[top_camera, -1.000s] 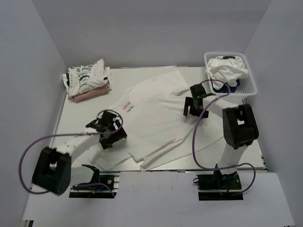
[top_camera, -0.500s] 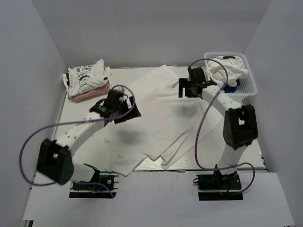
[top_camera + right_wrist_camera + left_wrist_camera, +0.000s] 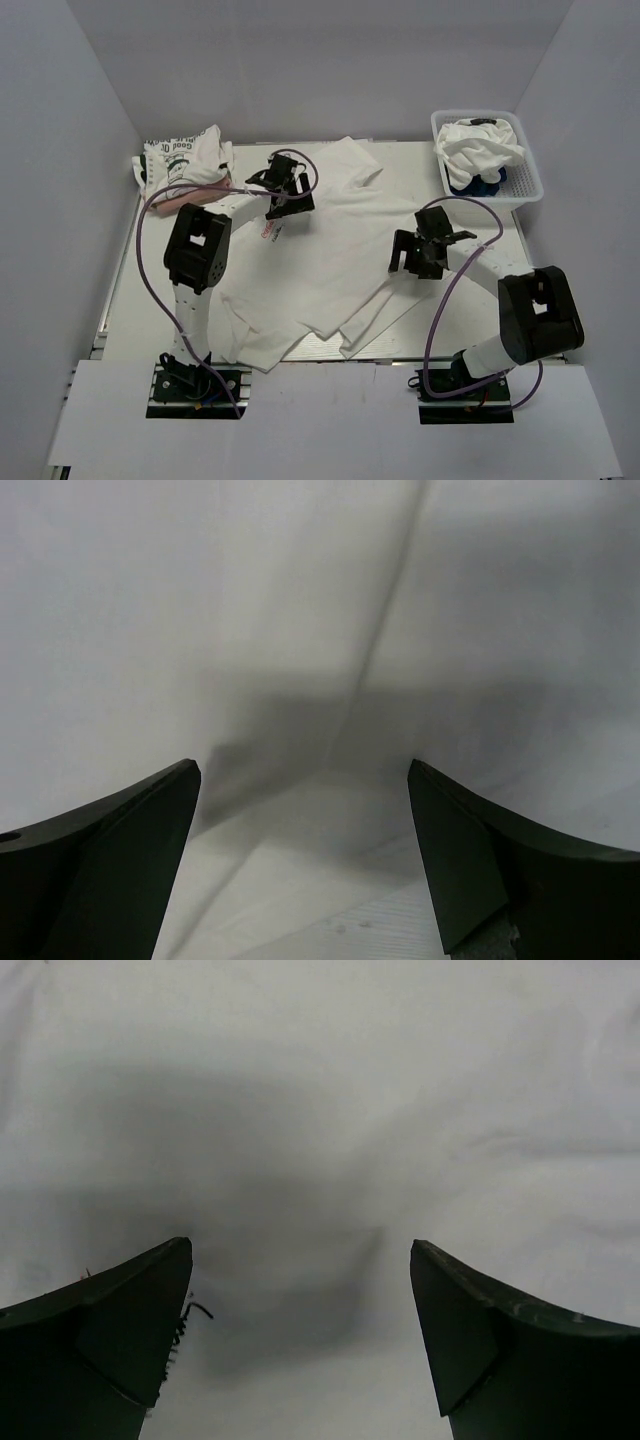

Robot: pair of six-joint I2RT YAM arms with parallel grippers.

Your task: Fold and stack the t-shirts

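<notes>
A white t-shirt with a small red print [image 3: 330, 240] lies spread over the middle of the table, its near part folded into loose layers. My left gripper [image 3: 283, 197] is open and empty just above its upper left part, next to the red print [image 3: 268, 232]; the left wrist view shows plain white cloth [image 3: 320, 1140] between the fingertips [image 3: 130, 1320]. My right gripper [image 3: 420, 262] is open and empty low over the shirt's right edge; the right wrist view shows a cloth edge [image 3: 380, 650] and bare table [image 3: 400, 920]. A stack of folded shirts [image 3: 185, 165] sits at the back left.
A white lattice basket [image 3: 520, 185] at the back right holds a crumpled white shirt [image 3: 482, 145] and a bit of blue cloth [image 3: 476, 185]. The table's near edge [image 3: 320, 358] runs just below the shirt's lower folds. White walls enclose the table.
My left gripper moved toward the back over the shirt's upper left. My right gripper swung from the back right down to the shirt's right edge. Since a second ago the shirt was dragged and refolded.
</notes>
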